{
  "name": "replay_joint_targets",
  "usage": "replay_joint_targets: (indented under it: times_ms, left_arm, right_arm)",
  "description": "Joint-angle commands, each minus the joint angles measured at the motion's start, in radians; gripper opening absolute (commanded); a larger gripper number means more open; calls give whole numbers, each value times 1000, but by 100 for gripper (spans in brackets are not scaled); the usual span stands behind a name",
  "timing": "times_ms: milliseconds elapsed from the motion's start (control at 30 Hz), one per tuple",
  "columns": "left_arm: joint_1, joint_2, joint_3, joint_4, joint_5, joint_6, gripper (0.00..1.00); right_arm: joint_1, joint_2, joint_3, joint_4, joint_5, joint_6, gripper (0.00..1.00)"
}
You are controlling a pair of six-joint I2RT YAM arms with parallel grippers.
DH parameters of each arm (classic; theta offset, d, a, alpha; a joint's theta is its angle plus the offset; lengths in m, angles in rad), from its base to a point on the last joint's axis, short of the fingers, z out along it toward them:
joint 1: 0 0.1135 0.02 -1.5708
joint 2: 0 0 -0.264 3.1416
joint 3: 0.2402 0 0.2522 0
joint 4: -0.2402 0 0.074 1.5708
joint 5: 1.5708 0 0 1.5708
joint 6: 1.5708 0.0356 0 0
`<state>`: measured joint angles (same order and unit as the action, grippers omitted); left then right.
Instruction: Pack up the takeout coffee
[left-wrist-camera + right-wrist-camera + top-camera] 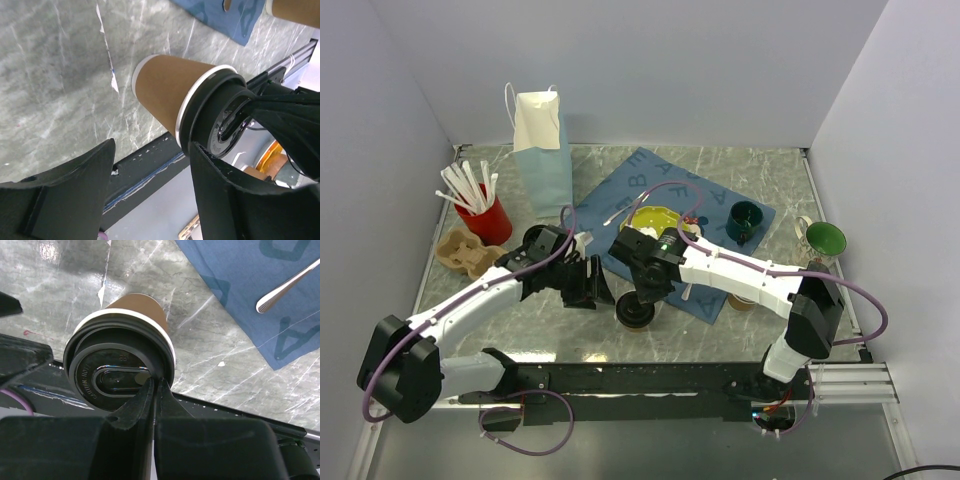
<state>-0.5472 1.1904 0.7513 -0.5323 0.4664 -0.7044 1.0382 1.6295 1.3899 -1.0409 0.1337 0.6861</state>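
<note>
Top view: coffee cup (636,313) stands upright on the desk (770,185) near its front edge, just off the blue cloth (640,190).
Arms: both reach inward and meet at the cup.
Right wrist view: right claw (154,387) points down, fingers together, tips on the black lid (115,377) at its rim.
Left wrist view: left claw (152,152) slants down, fingers apart, cup beyond them and not touched.

A blue cloth (642,180) with letters lies on the table. On it sit a yellow bowl (651,218) and a dark green mug (746,221). The takeout coffee (636,314) stands just off the cloth's near edge, under the right gripper (642,293). Left of the cloth are the left gripper (592,285), a paper bag (542,150) and a red cup (492,222) of straws.
</note>
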Motion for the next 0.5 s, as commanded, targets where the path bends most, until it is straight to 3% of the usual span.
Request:
replay_joint_targets:
  times_ms: [0,467]
  left_arm:
    - [-17,-23,-15,68,41,-33,67]
    - [-42,-25,-4,80,14,-58,67]
  right_arm:
    - [16,-5,26,-25,40,30,7]
    - [17,3,31,-28,70,26,5]
